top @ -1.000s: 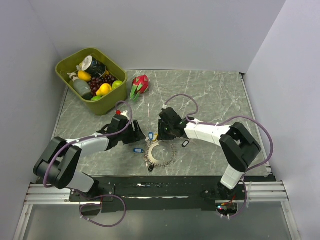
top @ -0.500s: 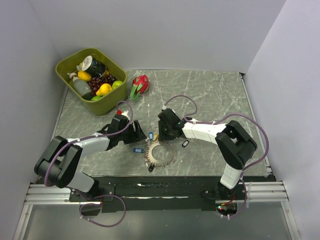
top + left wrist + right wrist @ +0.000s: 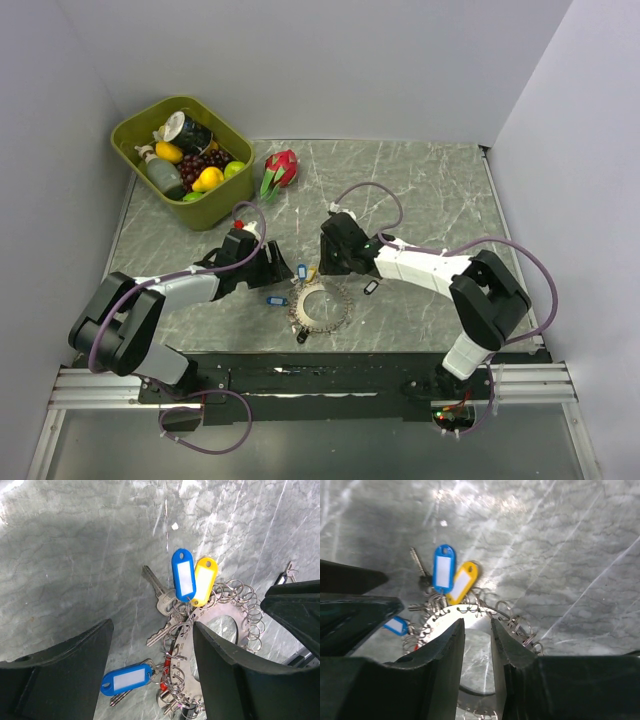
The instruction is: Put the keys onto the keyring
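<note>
Silvery metal lies nearest the arm bases: the keyring [image 3: 320, 306] rests flat on the tabletop [image 3: 440, 200], with a black tag [image 3: 302, 337] at its near rim. Over its left side the left hand [image 3: 151, 630] hangs with fingers spread wide, grasping nothing. The keys [image 3: 161, 605] lie on the stone below that gap. The right hand [image 3: 477, 622] has its fingers drawn almost together above the table just behind the ring's far rim, and they do not pinch the band.

Tangling seems the likeliest trouble. The loose keys overlap the ring's fringe, so closing the left hand could gather several at once, or a tag instead of a key. A thin flat band on polished stone offers little to bite. If nudged it may skid and drag the pile along. The two hands are also very near each other and could knock together.

The ring is a thin perforated plate edged with glinting wire loops. A second blue tag [image 3: 126, 679], glossy plastic with a white window, lies near it. Beyond, a blue tag [image 3: 183, 575] and a yellow tag [image 3: 204, 581], rounded oblongs, touch side by side. The keys themselves are small, notched, dull steel. Farther back sit a pink dragon fruit [image 3: 282, 168] and a green bin [image 3: 222, 196] of fruit.
</note>
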`<state>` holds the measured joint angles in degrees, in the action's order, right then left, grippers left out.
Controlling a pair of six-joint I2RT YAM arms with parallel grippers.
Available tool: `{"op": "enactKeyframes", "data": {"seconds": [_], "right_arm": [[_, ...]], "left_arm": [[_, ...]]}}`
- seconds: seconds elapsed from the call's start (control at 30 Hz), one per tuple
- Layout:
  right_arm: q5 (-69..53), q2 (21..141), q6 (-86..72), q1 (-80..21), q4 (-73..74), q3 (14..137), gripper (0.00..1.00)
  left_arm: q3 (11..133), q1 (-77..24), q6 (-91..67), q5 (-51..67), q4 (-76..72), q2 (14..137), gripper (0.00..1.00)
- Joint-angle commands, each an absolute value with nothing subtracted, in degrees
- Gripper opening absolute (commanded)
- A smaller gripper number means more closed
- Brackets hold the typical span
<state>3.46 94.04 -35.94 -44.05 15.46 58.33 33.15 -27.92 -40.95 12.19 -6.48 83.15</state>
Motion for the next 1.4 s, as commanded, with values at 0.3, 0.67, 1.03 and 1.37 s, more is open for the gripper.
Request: {"op": "enactKeyframes", "data": {"seconds": [0.3, 0.67, 1.03, 1.37], "right_arm": [[0.97, 96.76, -36.56, -45.44, 12.75, 60.29, 0.32], [1.32, 99.22, -36.56, -45.44, 12.92, 61.70, 0.30], [2.90, 100.55, -36.39, -45.44, 14.76, 62.84, 0.30], [3.25, 95.63, -35.95, -45.44, 13.45, 59.77, 0.30]], "left_arm": [[33.05, -27.86, -39.38, 12.57, -7.03, 83.15, 0.71], [32.52, -27.86, -38.94, 12.30, -6.77, 82.53, 0.72], [32.78, -27.86, -38.50, 11.95, -6.50, 82.70, 0.72], [32.78, -27.86, -38.50, 11.95, -6.85, 83.14, 0.72]]}}
